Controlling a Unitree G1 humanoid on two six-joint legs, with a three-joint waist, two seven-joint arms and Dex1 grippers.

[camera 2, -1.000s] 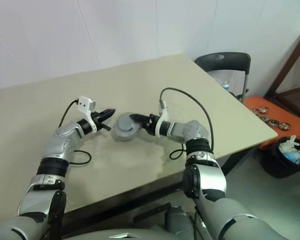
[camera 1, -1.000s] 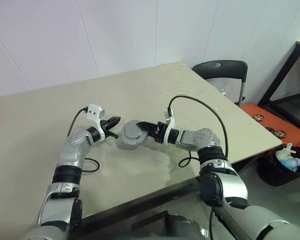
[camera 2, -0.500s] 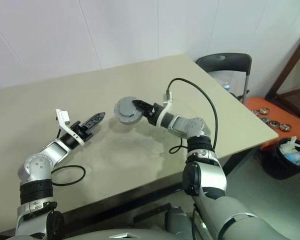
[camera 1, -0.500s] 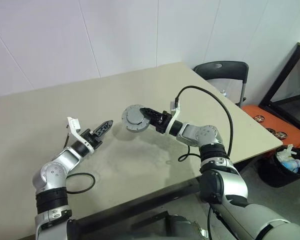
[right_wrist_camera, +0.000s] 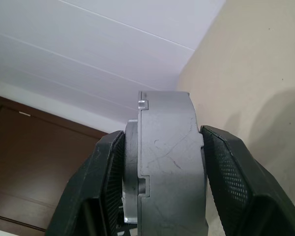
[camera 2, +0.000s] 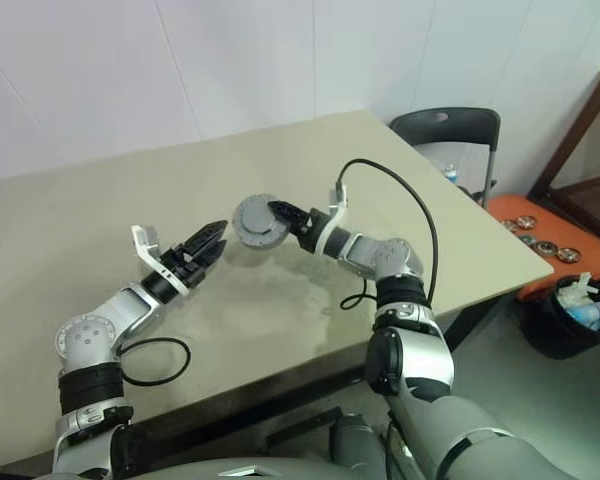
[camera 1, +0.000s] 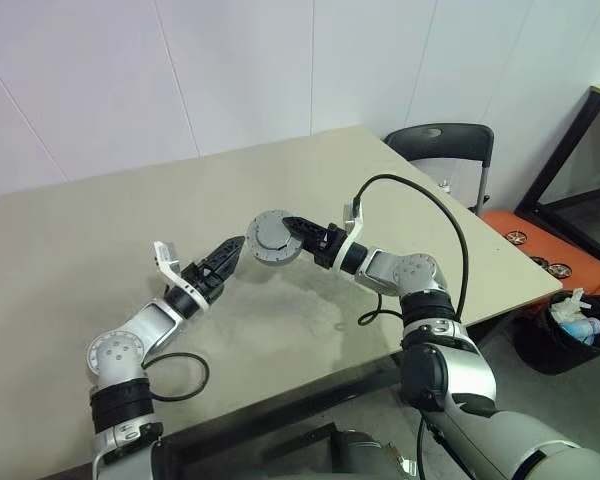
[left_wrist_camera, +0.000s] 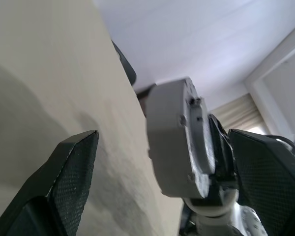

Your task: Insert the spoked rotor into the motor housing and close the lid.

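Now our right gripper point(camera 1: 298, 236) clamps the motor housing point(camera 1: 271, 238) above mid-table point(camera 1: 70, 260), off the surface; our left gripper point(camera 1: 228, 254) gapes wide, empty, just beside it.

We see the motor housing point(camera 1: 271, 239) lifted clear of the tan table point(camera 1: 80, 250) — a short grey metal drum, scuffed, with a small notch on its rim. It is tilted, nearer flat than on edge, one round flat face toward us, pinched across its thickness between the right gripper's point(right_wrist_camera: 157, 162) black fingers point(right_wrist_camera: 105, 182).
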